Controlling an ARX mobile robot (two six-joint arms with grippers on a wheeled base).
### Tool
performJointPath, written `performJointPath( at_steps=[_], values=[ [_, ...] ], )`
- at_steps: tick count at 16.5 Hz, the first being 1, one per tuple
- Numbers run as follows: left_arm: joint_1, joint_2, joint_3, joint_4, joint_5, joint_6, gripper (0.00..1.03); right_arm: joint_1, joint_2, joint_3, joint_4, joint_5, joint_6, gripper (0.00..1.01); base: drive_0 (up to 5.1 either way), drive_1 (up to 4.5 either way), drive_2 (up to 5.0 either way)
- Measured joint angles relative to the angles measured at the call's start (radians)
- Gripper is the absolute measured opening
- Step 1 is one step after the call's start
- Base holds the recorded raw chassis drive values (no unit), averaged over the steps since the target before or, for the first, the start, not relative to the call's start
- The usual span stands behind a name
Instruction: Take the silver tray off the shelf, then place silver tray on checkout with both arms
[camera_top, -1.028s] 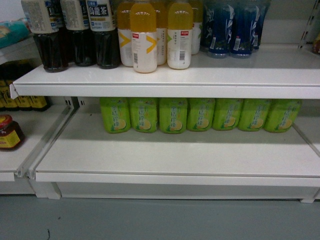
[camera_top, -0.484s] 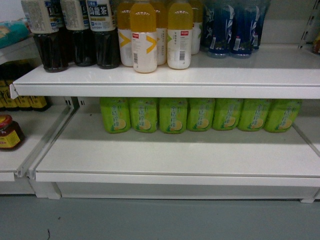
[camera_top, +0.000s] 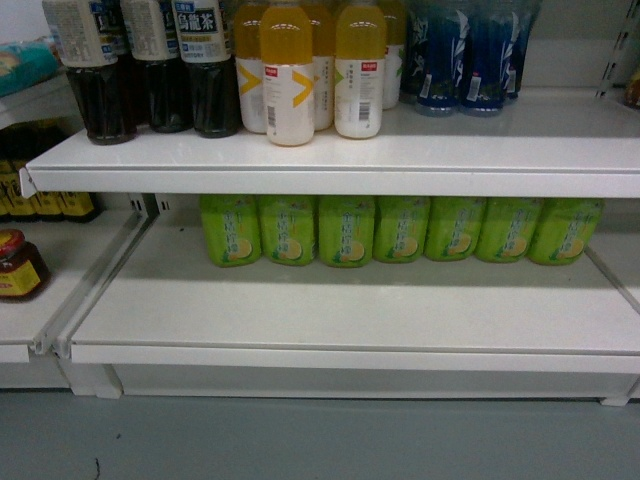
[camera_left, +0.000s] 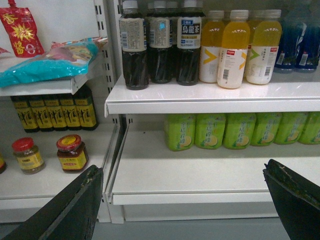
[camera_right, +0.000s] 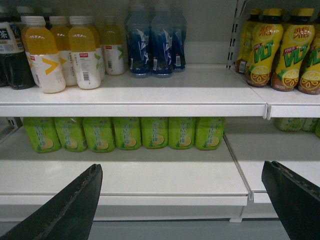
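I could not find the tray in any view; neither the head camera nor either wrist camera showed it, and the checkout was out of sight too. What faced me was the shelf: its upper board carried dark tea bottles, orange bottles and blue bottles, and green bottles stood in a row at the back of the board below, whose front was bare. Left of the shelf, a red-lidded jar sat on a neighbouring board.

The left gripper had its fingers spread wide, holding nothing. The right gripper was likewise spread wide and held nothing.

I judged I was at the very start, searching. The next move called for turning or driving the base until the tray came into view, before bringing either arm in.
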Motion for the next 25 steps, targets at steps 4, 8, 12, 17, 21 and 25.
performJointPath(
  at_steps=[4,8,12,17,21,25],
  values=[
    [0.0,0.0,0.0,-0.003,0.001,0.0,0.98,0.0,0.0,0.0,-0.002,0.0,0.0,0.98,0.0,0.0,0.0],
    [0.0,0.0,0.0,0.0,0.002,0.0,0.98,0.0,0.0,0.0,0.0,0.002,0.002,0.98,0.0,0.0,0.0],
    [0.0,0.0,0.0,0.0,0.001,0.0,0.98,0.0,0.0,0.0,-0.001,0.0,0.003,0.98,0.0,0.0,0.0],
    [0.0,0.0,0.0,-0.001,-0.001,0.0,0.98,0.0,0.0,0.0,0.0,-0.001,0.0,0.98,0.0,0.0,0.0],
    [0.0,0.0,0.0,0.003,0.0,0.0,0.98,0.0,0.0,0.0,0.001,0.0,0.002,0.98,0.0,0.0,0.0],
    [0.0,0.0,0.0,0.002,0.0,0.0,0.98,0.0,0.0,0.0,0.001,0.0,0.002,0.98,0.0,0.0,0.0]
  ],
)
